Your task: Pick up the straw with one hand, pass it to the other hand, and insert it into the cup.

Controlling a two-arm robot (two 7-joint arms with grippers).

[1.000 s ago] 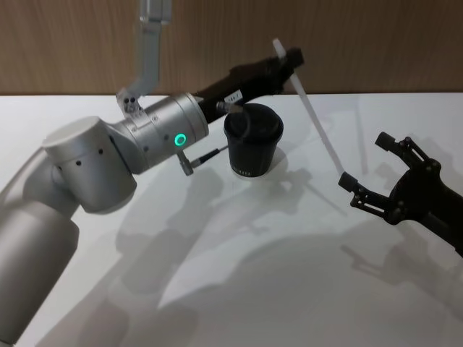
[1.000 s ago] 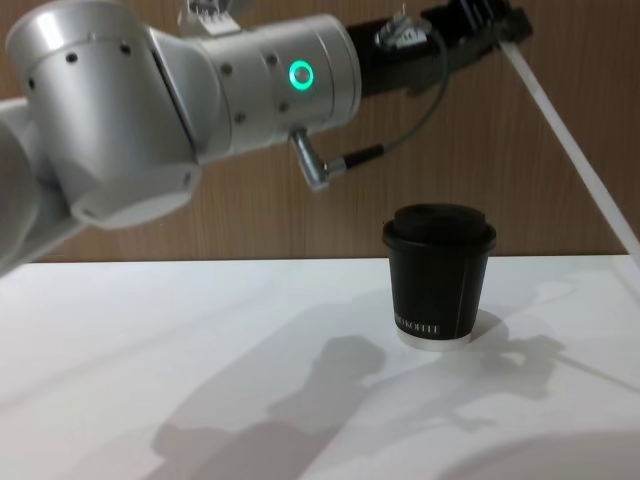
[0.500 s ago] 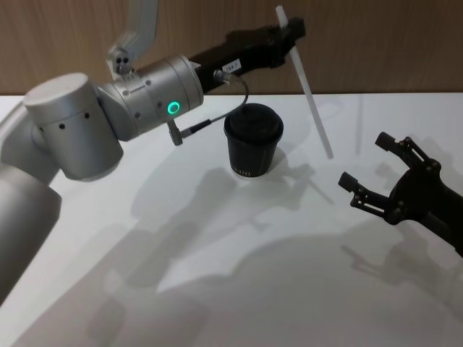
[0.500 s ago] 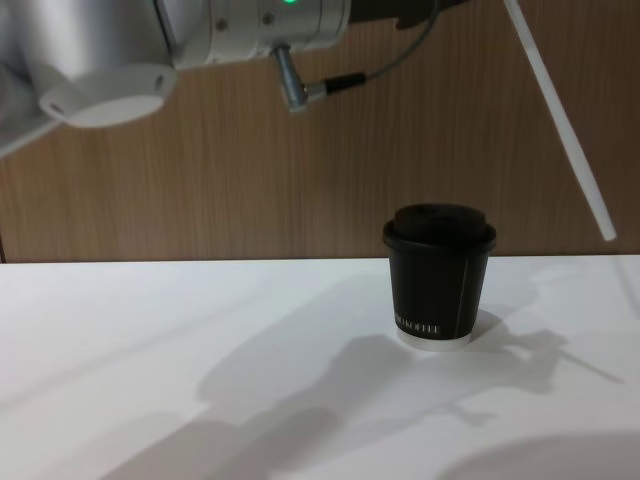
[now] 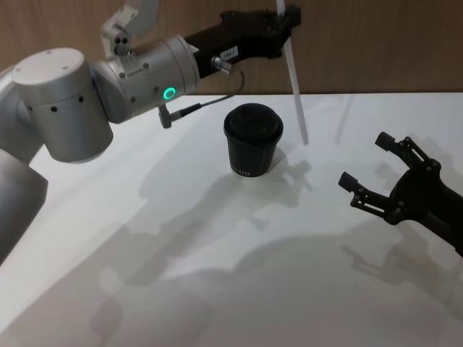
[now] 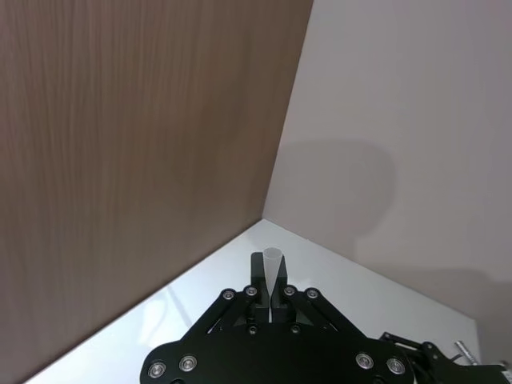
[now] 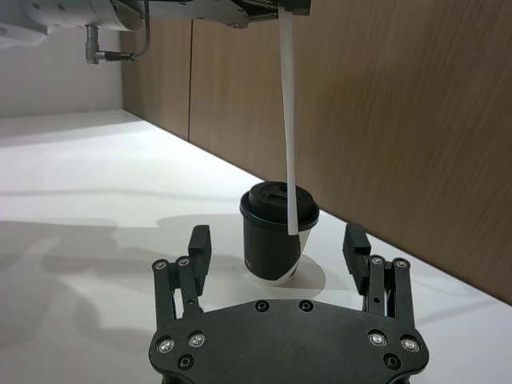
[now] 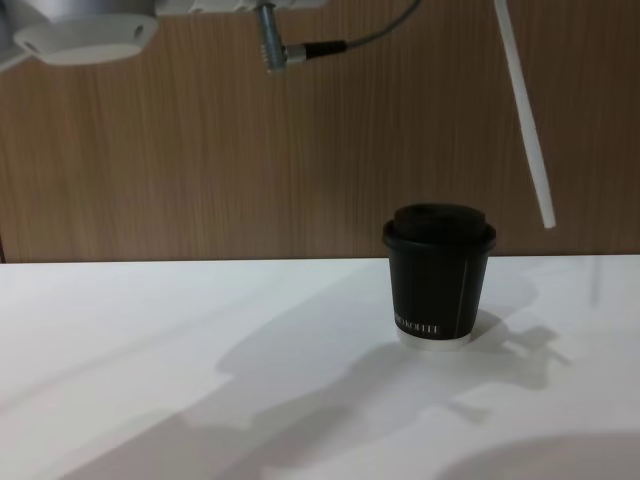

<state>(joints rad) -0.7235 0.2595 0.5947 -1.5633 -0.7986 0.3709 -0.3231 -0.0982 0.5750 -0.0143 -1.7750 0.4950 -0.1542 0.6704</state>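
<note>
High over the worktop's (image 5: 145,275) far edge: my left pincer (image 5: 289,17), pressed on the straw (image 5: 295,87) near its top end. Straw hangs nearly upright, lower tip in air near the cup (image 5: 253,141), on its right-edge side. I judge it light, thin, crushable, likely slippery; grip gently, high. Right pincer (image 5: 364,159), spread, empty, near right edge.

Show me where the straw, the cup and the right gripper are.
straw (image 5: 296,87), head view, middle of the tube.
cup (image 8: 425,290), chest view, side wall below the lid.
right gripper (image 5: 364,159), head view, midway between its open fingertips.
</note>
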